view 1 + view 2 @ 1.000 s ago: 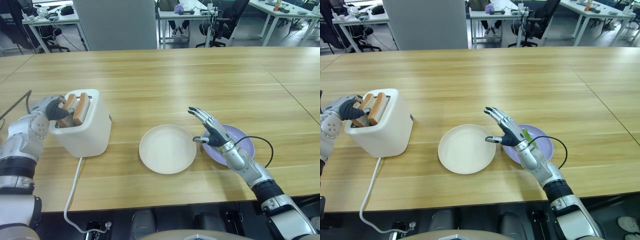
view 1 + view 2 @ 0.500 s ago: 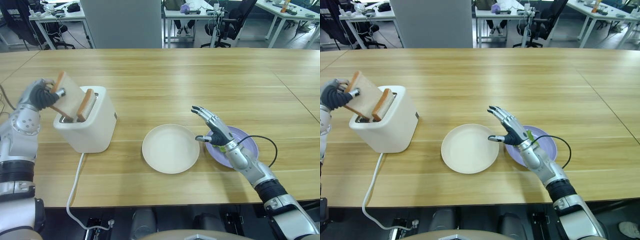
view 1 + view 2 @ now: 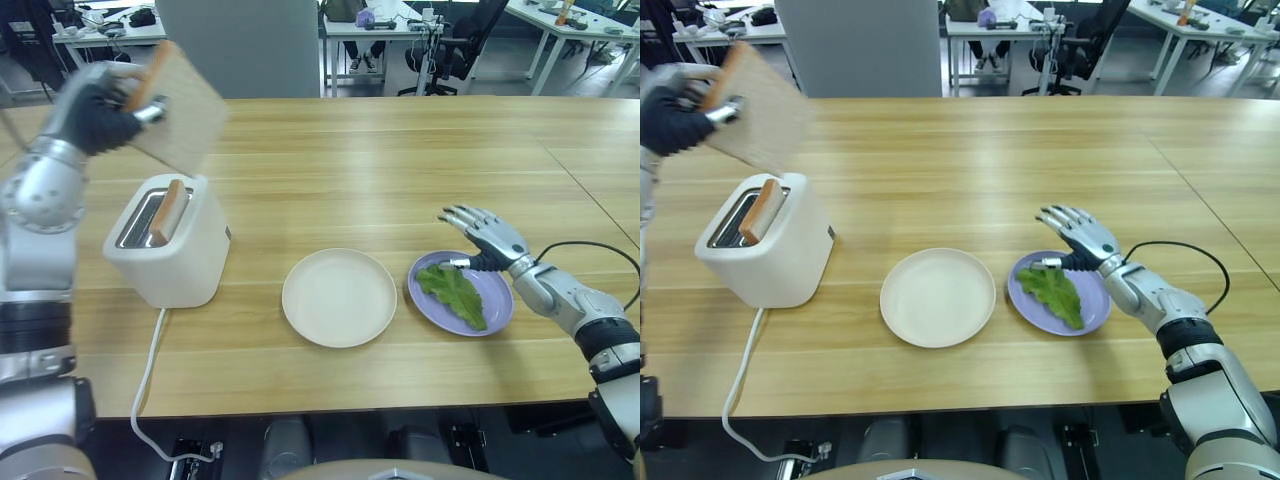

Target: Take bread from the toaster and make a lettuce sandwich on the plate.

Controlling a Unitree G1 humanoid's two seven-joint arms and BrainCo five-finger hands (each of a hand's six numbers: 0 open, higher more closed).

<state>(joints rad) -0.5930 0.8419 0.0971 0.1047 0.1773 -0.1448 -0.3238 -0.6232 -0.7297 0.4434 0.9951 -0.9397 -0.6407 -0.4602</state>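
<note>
My left hand (image 3: 100, 110) is raised well above the white toaster (image 3: 170, 250) and is shut on a slice of bread (image 3: 185, 120), held tilted in the air. A second slice (image 3: 170, 211) stands in the toaster's right slot. An empty cream plate (image 3: 339, 297) lies in the middle of the table. To its right a purple plate (image 3: 495, 310) holds a green lettuce leaf (image 3: 452, 293). My right hand (image 3: 482, 233) hovers open over the far right edge of the purple plate, fingers spread, holding nothing.
The toaster's white cord (image 3: 148, 375) runs down over the table's near edge. A black cable (image 3: 600, 255) loops by my right forearm. Desks and office chairs stand in the room behind the table.
My left hand has lifted the bread slice clear out of the toaster and up. My right hand has drawn back to the right, uncovering the lettuce on the purple plate.
</note>
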